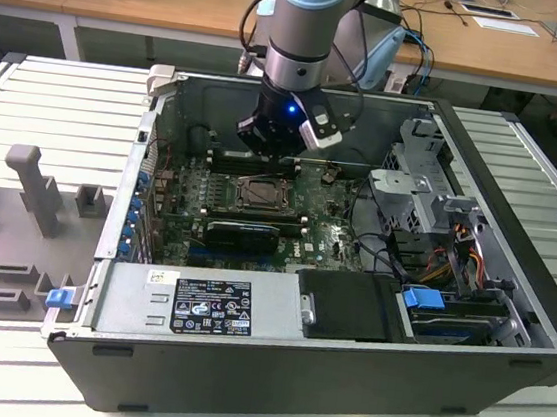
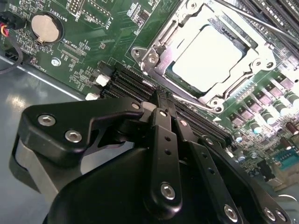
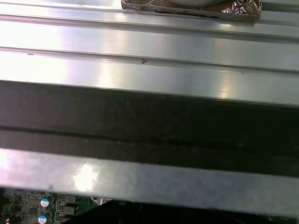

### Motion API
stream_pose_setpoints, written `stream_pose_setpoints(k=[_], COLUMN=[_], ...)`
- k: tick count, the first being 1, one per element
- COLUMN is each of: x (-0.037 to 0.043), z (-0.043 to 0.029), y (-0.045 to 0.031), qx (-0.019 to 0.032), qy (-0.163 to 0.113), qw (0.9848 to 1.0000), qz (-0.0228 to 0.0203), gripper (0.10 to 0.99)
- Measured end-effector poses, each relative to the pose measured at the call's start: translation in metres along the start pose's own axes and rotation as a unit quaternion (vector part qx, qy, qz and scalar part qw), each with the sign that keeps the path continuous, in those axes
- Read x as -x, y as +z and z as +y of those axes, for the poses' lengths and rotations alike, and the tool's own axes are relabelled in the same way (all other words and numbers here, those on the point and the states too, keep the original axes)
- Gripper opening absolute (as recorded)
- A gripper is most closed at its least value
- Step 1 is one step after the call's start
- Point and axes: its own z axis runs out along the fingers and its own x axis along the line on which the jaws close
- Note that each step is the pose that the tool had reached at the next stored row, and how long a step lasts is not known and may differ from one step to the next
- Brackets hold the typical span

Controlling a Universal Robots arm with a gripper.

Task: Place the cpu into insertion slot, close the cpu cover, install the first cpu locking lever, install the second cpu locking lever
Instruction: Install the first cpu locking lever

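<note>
The cpu (image 2: 205, 58) lies pale and flat in the insertion slot (image 1: 260, 194) on the green board inside the open case. The cpu cover (image 2: 156, 46), a grey metal frame, lies down around it with the chip showing through its window. A thin metal lever rod (image 2: 252, 23) runs along the socket's far side, and another thin rod (image 2: 189, 98) along the side nearest my fingers. My gripper (image 2: 169, 109) is shut with nothing visible between its fingers (image 2: 161, 121), its tips at that nearer edge of the socket. In the exterior view the gripper (image 1: 270, 147) hangs just behind the socket.
Long black memory slots (image 2: 133, 84) lie between the gripper and the socket. A coin battery (image 2: 46, 27) sits on the board. A black card (image 1: 243, 233), the power supply (image 1: 197, 305), drive cage (image 1: 422, 185) and case walls (image 1: 301, 95) ring the board.
</note>
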Motion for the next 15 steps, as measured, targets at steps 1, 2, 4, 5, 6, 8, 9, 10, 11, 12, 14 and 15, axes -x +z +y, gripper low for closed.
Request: stream_pose_setpoints(k=[1,2,4,5,6,8,9,10,11,12,14,15], x=[0.001,0.0016,0.0029,0.0028,0.0029,0.003,0.003,0.003,0.003,0.003,0.0031,0.0032], z=[-0.0002,-0.0003,-0.0006,-0.0007,-0.0007,-0.0008,-0.0008,-0.0009,-0.0009,-0.0009,-0.001,-0.001], y=[0.0008,0.0014,0.0033,0.0035,0.0038,0.0051,0.0054,0.0059,0.0062,0.0064,0.0068,0.0071], qx=[0.0,0.0001,0.0,0.0,0.0,0.0,0.0,-0.0002,-0.0003,-0.0006,-0.0014,-0.0019], qy=[0.0,0.0,0.0,0.0,0.0,0.0,0.0,0.0,0.0,0.0,0.0,0.0], qw=[1.0,1.0,1.0,1.0,1.0,1.0,1.0,1.0,1.0,1.0,1.0,1.0], qz=[0.0,0.0,0.0,0.0,0.0,0.0,-0.0001,0.0,0.0,0.0001,0.0001,0.0001], gripper=[0.106,0.106,0.106,0.106,0.106,0.106,0.106,0.106,0.106,0.106,0.106,0.106])
